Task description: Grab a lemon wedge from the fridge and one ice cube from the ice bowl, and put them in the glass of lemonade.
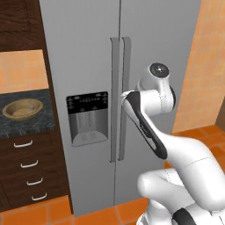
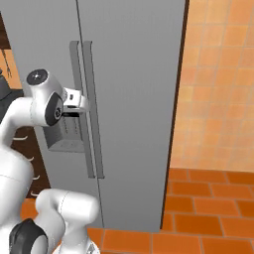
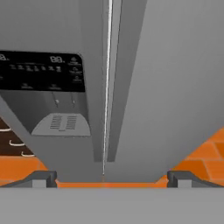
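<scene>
At the fridge (image 1: 88, 52), the gripper (image 3: 109, 179) gapes wide and empty before the right handle (image 1: 126, 96); opening comes first, so next it must close on that bar.

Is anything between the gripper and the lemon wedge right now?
Yes. Both doors of the fridge are shut, so the wedge is unseen behind them. The open gripper sits at the right door's handle.

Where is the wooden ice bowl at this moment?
In the left base view, the ice bowl sits on the dark counter at the left edge, above the drawers and left of the closed fridge.
</scene>
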